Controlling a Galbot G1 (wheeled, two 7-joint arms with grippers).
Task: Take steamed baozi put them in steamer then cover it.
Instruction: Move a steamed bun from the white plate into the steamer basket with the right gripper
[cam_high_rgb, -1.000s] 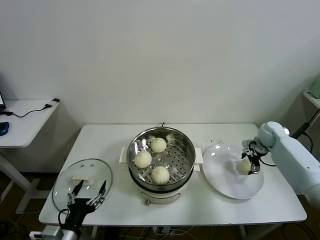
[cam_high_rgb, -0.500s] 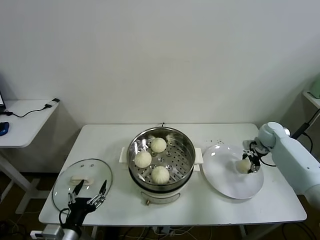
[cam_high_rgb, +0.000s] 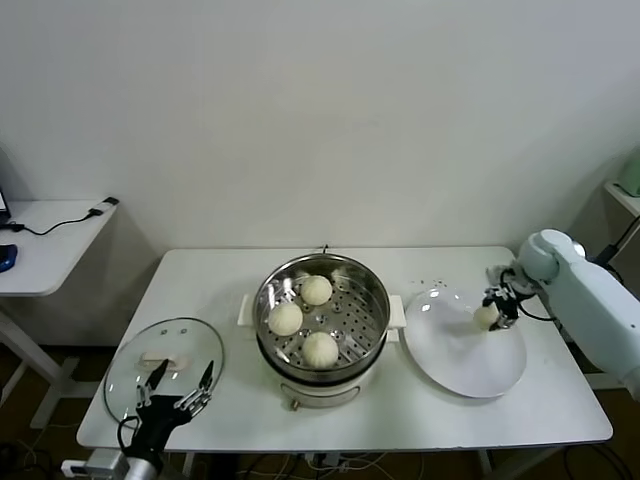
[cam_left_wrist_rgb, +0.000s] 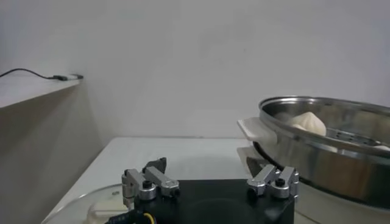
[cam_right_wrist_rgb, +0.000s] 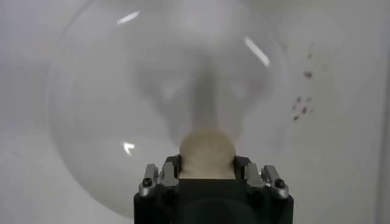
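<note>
Three steamed baozi (cam_high_rgb: 316, 290) lie on the perforated tray inside the shiny steamer (cam_high_rgb: 372, 280) at the table's middle. A fourth cream-white baozi (cam_high_rgb: 486, 317) sits between the fingers of my right gripper (cam_high_rgb: 497, 310), which is shut on it just above the white plate (cam_high_rgb: 460, 360). The right wrist view shows that baozi (cam_right_wrist_rgb: 207, 152) pinched on both sides by the right gripper (cam_right_wrist_rgb: 207, 167). The glass cover (cam_high_rgb: 130, 375) lies flat at the front left. My left gripper (cam_high_rgb: 178, 385) hovers open over its near edge, holding nothing.
The steamer's white side handle (cam_left_wrist_rgb: 256, 129) and steel wall (cam_left_wrist_rgb: 329, 158) rise close to the left gripper (cam_left_wrist_rgb: 207, 173). A side desk with a cable (cam_high_rgb: 60, 225) stands at the far left. Small dark specks (cam_high_rgb: 432, 284) dot the table behind the plate.
My right gripper has closed on the baozi and raised it a little off the plate, drifting toward the back. The left arm has not moved.
</note>
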